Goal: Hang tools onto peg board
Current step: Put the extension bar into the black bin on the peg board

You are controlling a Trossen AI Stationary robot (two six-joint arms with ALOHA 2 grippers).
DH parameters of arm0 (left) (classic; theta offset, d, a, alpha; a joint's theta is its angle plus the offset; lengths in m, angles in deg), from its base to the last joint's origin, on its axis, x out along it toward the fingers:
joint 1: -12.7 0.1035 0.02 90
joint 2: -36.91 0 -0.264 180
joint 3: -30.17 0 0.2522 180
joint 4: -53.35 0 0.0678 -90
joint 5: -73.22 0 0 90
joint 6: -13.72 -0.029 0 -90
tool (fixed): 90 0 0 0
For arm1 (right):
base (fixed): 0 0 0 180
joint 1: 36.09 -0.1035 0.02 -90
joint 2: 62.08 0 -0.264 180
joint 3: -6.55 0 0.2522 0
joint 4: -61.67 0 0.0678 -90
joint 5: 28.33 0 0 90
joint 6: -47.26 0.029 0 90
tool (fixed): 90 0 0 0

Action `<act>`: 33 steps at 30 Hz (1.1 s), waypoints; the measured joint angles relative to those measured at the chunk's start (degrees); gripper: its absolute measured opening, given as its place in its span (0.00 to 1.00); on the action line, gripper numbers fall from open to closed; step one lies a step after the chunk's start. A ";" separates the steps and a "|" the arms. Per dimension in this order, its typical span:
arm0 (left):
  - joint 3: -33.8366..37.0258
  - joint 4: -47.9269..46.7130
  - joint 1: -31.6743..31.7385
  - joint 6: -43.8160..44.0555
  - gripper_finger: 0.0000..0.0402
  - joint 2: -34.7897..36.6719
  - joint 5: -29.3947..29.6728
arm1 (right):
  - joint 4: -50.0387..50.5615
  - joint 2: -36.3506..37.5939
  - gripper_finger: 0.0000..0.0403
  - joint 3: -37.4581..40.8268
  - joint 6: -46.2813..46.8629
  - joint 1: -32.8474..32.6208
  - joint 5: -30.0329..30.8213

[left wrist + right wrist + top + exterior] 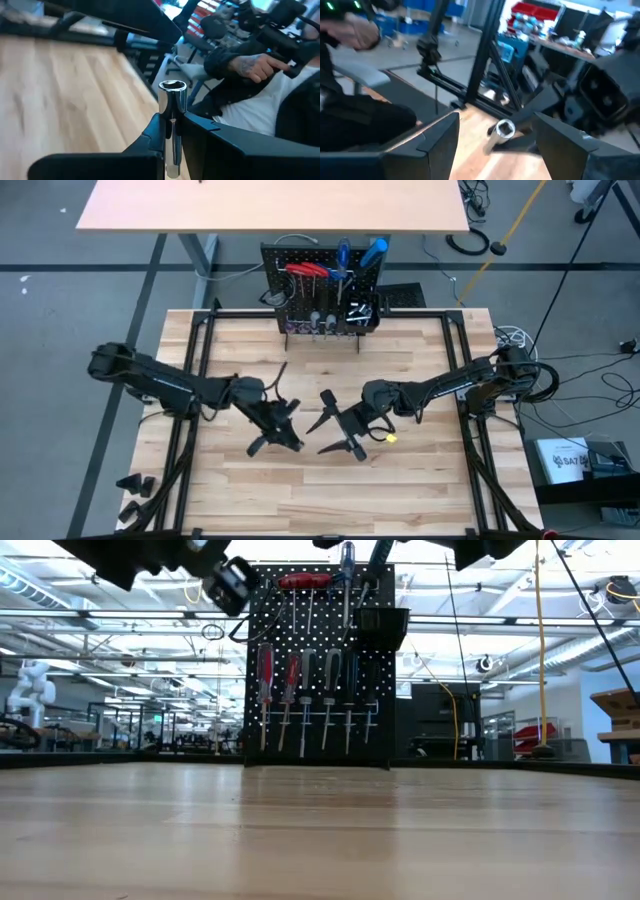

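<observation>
left gripper (pixel 172 132) jaws pinch small silver socket (pixel 173 107) mid-barrel, above tabletop (pixel 310 480) centre, well short of peg board (pixel 320 295). right gripper (pixel 345 428) close by, jaws wide, empty. socket likely stiff, light, slick; a hold lower on barrel probably safer.

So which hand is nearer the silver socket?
Left: the left hand is shut on the socket. The right hand is open, facing it from a short way off above mid-table.
</observation>
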 joint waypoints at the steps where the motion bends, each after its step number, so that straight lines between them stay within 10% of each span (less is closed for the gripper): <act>1: 0.00 2.54 -0.45 -0.78 0.08 -1.36 0.00 | -0.54 -0.02 0.60 0.00 0.30 0.00 -1.00; 11: -0.11 17.82 -1.71 -6.20 0.08 -9.81 -0.45 | -5.03 -2.93 0.60 -0.02 1.71 -2.17 -2.28; 33: -0.15 19.43 -2.03 -11.76 0.11 -12.12 -0.66 | -8.58 -8.72 0.55 -1.18 7.02 -0.68 -2.01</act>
